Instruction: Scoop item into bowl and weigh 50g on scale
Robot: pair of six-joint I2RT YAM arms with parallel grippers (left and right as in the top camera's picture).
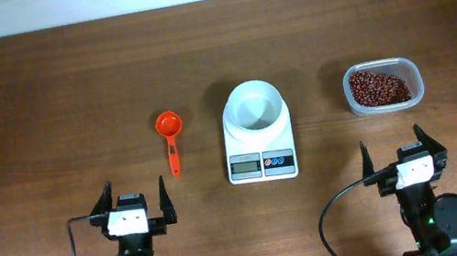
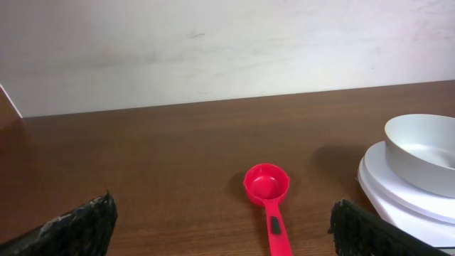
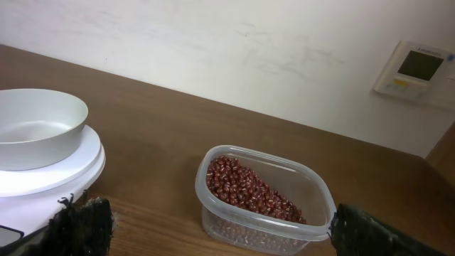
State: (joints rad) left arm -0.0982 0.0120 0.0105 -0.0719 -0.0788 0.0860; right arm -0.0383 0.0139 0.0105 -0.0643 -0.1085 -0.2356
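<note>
Left pincer (image 2: 226, 229) fingertips (image 2: 78, 229) half off-frame

No text or number can be read in any view. The display (image 1: 245, 168) on the scale (image 1: 258, 144), at the centre of the overhead view, is too small to read. The wall panel (image 3: 418, 69) at the upper right of the right wrist view shows no legible marks.

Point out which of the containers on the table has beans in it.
The clear plastic tub on the right, before the right pincer: it alone holds the red beans. The white bowl on the scale and the red scoop are both empty.
</note>
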